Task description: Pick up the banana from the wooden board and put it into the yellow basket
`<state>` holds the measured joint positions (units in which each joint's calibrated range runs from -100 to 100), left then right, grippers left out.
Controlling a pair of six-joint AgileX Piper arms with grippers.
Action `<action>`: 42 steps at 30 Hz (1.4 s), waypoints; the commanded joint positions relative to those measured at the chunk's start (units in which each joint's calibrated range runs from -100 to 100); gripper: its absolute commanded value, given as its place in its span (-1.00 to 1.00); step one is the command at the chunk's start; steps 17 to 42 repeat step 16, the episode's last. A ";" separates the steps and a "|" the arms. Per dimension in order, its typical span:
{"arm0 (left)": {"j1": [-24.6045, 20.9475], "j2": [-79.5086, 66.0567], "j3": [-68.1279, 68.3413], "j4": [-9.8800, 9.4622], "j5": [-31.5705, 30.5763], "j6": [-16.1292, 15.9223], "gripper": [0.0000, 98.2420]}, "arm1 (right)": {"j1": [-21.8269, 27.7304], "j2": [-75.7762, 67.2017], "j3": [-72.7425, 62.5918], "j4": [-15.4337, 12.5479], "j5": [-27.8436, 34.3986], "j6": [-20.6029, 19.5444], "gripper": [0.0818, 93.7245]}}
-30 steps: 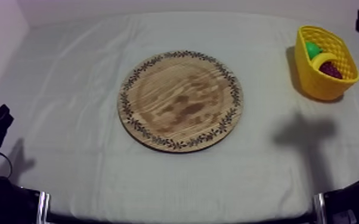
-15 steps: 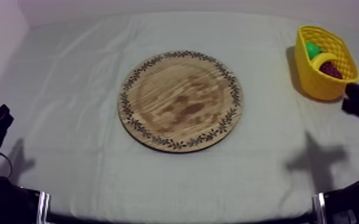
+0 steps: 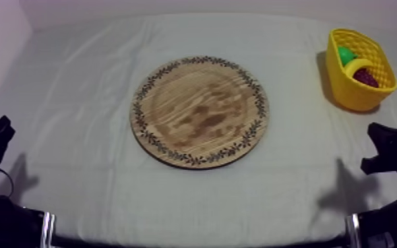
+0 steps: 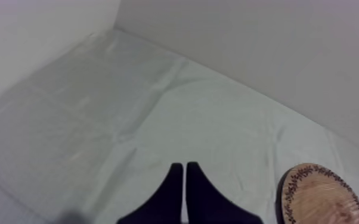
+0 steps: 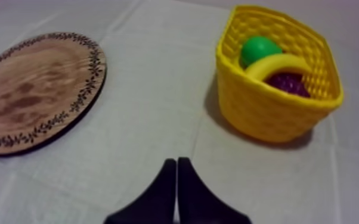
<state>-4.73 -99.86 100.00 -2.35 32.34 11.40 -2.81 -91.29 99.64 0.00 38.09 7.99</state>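
- The banana lies inside the yellow basket, curved across its middle and well apart from the wooden board.
- In the basket, a green fruit sits on the far side of the banana and touches it. A dark bunch of grapes sits on the banana's near right side.
- The basket stands upright at the far right of the table, on the grey-white cloth. Its shadow falls on the cloth to its left.
- The round board, with a leaf pattern round its rim, lies flat in the middle of the table, to the left of the basket with bare cloth between them.
- The right gripper is clenched on nothing, its two black fingers pressed together into a narrow wedge. It hangs over bare cloth, nearer than the basket and to the right of the board, and it touches neither.
- From above, the right arm shows at the right edge of the table, nearer than the basket, and its shadow lies on the cloth to its near left.
- The left gripper is likewise clenched on nothing, its fingers lying together. It sits low at the near left of the table, over bare cloth and to the left of the board.
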 commanded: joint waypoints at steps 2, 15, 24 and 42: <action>-0.01 0.04 0.00 -0.02 0.00 0.00 -1.00 | -0.46 -2.04 0.08 -0.61 -0.66 2.95 -0.99; -0.01 0.04 0.00 -0.02 0.00 0.00 -1.00 | -0.14 -4.44 0.14 -0.85 -1.15 2.06 -0.99; -0.01 0.04 0.00 -0.02 0.00 0.00 -1.00 | -0.13 -4.45 0.14 -0.85 -1.15 2.06 -0.99; -0.01 0.04 0.00 -0.02 0.00 0.00 -1.00 | -0.13 -4.45 0.14 -0.85 -1.15 2.06 -0.99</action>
